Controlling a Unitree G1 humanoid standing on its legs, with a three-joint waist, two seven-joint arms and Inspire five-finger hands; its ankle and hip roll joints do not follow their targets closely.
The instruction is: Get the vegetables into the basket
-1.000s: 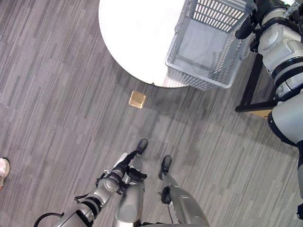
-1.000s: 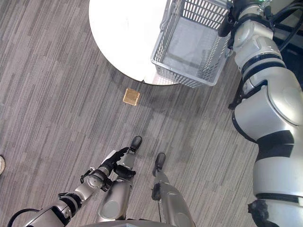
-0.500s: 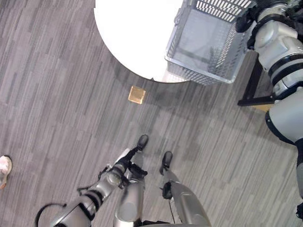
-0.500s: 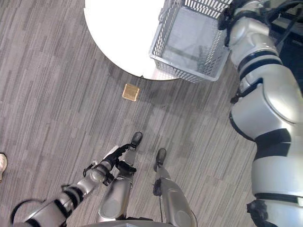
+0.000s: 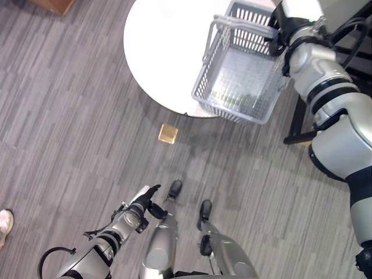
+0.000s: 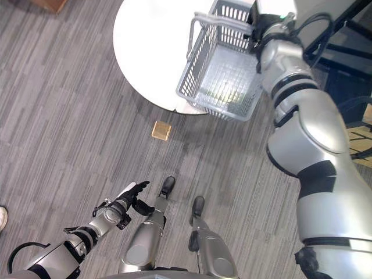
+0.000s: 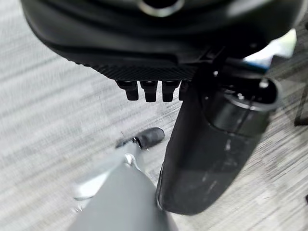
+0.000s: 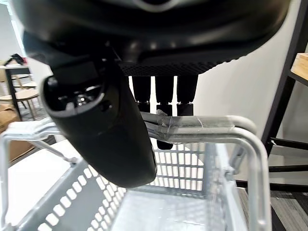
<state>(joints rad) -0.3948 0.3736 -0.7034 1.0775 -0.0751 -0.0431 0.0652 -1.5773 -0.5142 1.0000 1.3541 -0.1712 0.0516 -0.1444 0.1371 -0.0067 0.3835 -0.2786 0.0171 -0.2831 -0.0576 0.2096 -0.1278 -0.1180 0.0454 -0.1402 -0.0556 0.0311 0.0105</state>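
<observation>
A grey plastic basket (image 5: 201, 75) hangs tilted over the near edge of a round white table (image 5: 160, 52). Its bottom is bare. My right hand (image 8: 144, 29) is shut on the basket's handle (image 8: 207, 126), with the fingers (image 8: 163, 91) curled over the bar and the thumb beside it. In the eye views the right arm reaches up to the basket's far rim (image 6: 232, 11). My left hand (image 5: 142, 199) hangs low over the floor, open and holding nothing; its thumb (image 7: 216, 144) stands out in the left wrist view.
A small tan square (image 5: 168, 133) lies on the grey striped carpet just in front of the table. A dark frame (image 5: 293, 125) stands to the right of the table. A person's shoe (image 5: 4, 224) shows at the left edge.
The basket has swung left and tilted, so that it now hangs further over the table. My left hand has drifted a little outward. The camera has shifted too.
</observation>
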